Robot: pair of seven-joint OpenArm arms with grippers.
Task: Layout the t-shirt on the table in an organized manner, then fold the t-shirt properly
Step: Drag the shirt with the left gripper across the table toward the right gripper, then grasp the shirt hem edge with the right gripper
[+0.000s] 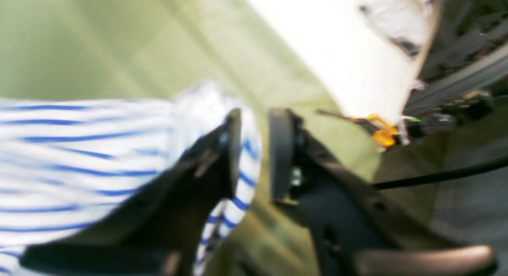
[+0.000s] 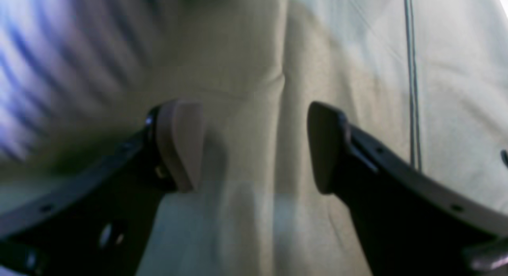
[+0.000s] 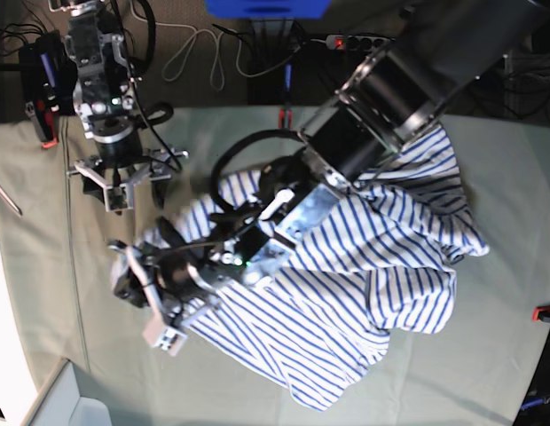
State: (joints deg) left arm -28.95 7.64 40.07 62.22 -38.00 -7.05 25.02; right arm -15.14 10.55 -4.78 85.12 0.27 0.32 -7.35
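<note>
Power strip [image 3: 350,41], white cable [image 3: 195,49], blue object [image 3: 266,8]
</note>
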